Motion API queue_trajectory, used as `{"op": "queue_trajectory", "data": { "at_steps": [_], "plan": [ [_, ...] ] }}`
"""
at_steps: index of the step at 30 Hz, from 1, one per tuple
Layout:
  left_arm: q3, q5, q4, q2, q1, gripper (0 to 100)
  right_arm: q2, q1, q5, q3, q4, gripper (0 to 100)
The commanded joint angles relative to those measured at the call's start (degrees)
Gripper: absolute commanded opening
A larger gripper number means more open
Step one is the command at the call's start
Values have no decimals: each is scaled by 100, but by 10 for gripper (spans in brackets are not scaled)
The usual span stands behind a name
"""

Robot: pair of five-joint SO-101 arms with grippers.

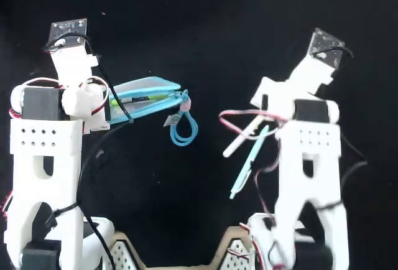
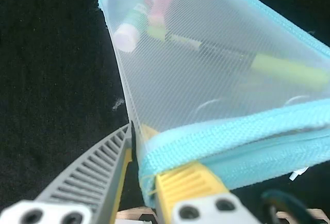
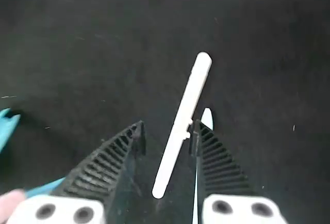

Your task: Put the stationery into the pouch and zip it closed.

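Your left arm (image 1: 46,152) and right arm (image 1: 311,152): white shells, black motors, red-white cables | left gripper (image 2: 136,131): grey ribbed finger, yellow finger | right gripper (image 3: 167,128): black ribbed fingers, white screwed bases

Bright, even light falls on the black table (image 1: 205,40), which swallows nearly every shadow. The white arms (image 1: 43,152) glow close to washed out in the high view. The pouch (image 2: 206,79) carries a soft sheen; the white pen (image 3: 185,121) glares against dim cloth.

Marker (image 2: 289,70) inside pouch (image 1: 144,87) at left; pens (image 1: 247,165) at right.
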Motion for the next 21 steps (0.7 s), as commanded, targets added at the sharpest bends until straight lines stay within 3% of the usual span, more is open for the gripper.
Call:
{"op": "queue_trajectory", "data": {
  "at_steps": [1, 9, 21],
  "plan": [
    [136, 26, -35, 44, -13, 30, 971, 141, -308, -541, -141, 135],
    [136, 26, -35, 44, -4, 30, 2853, 149, -677, -1578, -132, 191],
    [136, 26, -18, 44, -22, 30, 4857, 448, -738, -2914, -79, 175]
  ]
}}
